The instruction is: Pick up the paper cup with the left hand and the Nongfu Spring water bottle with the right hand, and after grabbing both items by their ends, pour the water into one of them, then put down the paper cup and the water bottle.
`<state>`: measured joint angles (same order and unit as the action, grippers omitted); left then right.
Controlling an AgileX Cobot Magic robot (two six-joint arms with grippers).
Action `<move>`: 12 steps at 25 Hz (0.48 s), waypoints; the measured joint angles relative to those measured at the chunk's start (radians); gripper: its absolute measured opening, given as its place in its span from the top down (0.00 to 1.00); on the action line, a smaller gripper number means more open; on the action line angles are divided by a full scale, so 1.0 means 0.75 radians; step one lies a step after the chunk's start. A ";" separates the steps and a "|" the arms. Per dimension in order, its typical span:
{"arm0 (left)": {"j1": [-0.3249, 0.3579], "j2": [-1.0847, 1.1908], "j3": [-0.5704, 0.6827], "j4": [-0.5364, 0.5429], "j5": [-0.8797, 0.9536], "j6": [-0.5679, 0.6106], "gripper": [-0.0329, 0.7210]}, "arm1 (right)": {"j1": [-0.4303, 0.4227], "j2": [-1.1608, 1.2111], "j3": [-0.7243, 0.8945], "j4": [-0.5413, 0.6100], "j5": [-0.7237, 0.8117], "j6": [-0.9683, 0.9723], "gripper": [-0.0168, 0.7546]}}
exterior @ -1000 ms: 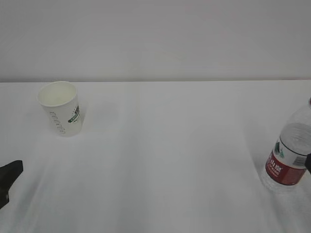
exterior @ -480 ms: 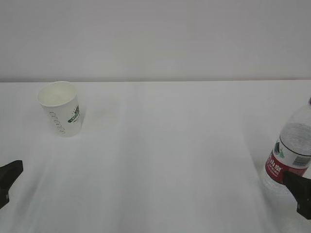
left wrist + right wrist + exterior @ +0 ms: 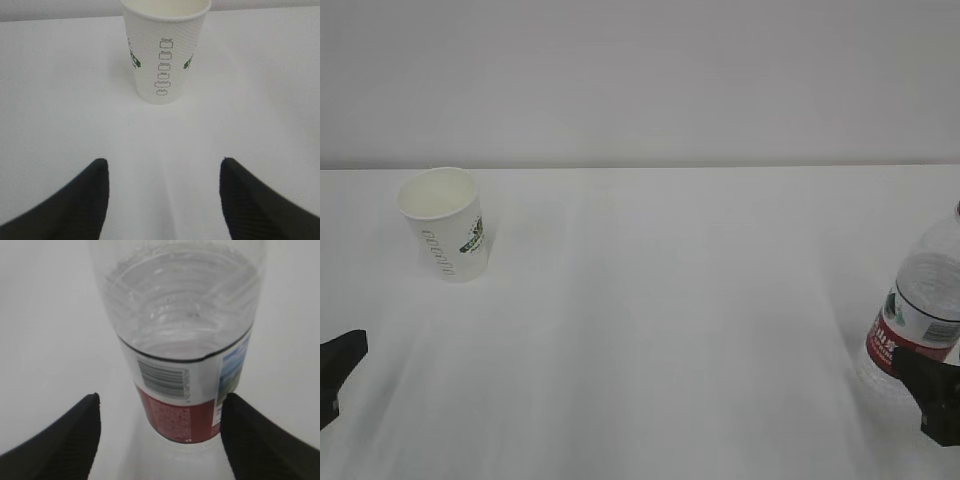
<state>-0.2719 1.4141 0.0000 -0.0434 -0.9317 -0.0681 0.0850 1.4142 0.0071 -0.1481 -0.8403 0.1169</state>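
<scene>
Exterior view: paper cup [image 3: 445, 223] standing upright far left on the table [image 3: 660, 300]; Nongfu Spring water bottle [image 3: 917, 318] standing at the right edge, right gripper [image 3: 932, 395] just before it.
Left wrist view: left gripper [image 3: 162, 197] spread wide, holding nothing, cup ahead and apart.
Right wrist view: jaws spread, flanking the bottle's base, not gripping.
Risk: possibly toppling the light cup or bottle through an off-centre closing.

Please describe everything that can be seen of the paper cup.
The paper cup is white, tapered, with a rolled rim, a dark green logo and a column of small grey printed boxes on its textured side. It stands upright and open on the white table, at the far left. What is inside cannot be seen. Nothing touches it; the open left hand faces it from a distance.
</scene>
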 joint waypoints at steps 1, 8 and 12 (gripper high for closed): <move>0.000 0.000 0.000 0.000 0.000 0.000 0.28 | 0.000 0.000 0.000 0.000 -0.005 -0.002 0.25; 0.000 0.000 0.000 0.000 -0.003 0.000 0.28 | 0.000 0.000 0.000 -0.001 -0.008 -0.009 0.25; 0.000 0.000 0.000 0.002 -0.037 0.000 0.28 | 0.000 0.000 0.000 -0.015 -0.008 -0.006 0.25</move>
<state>-0.2719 1.4141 0.0000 -0.0419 -0.9595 -0.0681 0.0850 1.4142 0.0071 -0.1597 -0.8462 0.1126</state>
